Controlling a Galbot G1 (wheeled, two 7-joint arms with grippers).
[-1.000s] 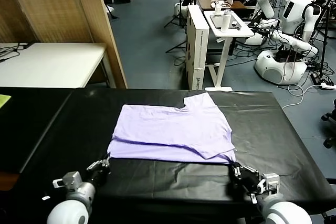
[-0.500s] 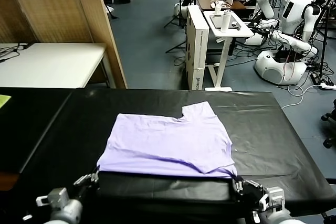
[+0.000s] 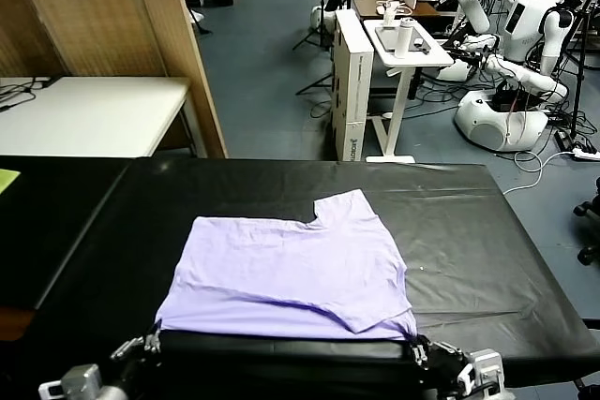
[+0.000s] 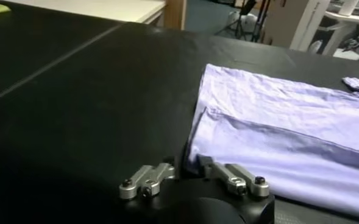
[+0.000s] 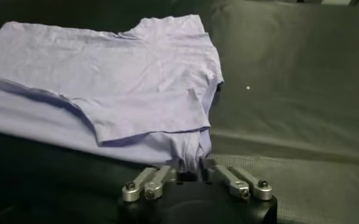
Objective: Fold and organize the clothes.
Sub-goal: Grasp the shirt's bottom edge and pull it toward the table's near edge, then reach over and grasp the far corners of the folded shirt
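The lavender T-shirt (image 3: 286, 274) lies folded flat on the black table (image 3: 478, 231), one sleeve sticking out at the far side. My left gripper (image 3: 148, 342) is opening at the shirt's near left corner; the corner shows in the left wrist view (image 4: 194, 163). My right gripper (image 3: 419, 348) is opening, letting go of the near right corner. Both grippers sit at the table's near edge. The shirt's folded layers show in both wrist views (image 4: 289, 131) (image 5: 106, 79).
A wooden partition (image 3: 103, 7) and a white table (image 3: 89, 114) stand at the far left. A white stand (image 3: 403, 53) and other robots (image 3: 525, 35) are beyond the table. Bare black tabletop lies on both sides of the shirt.
Both grippers have pulled back toward me, dragging the shirt across the table toward the near edge and slightly left. Both are now letting go of the corners.
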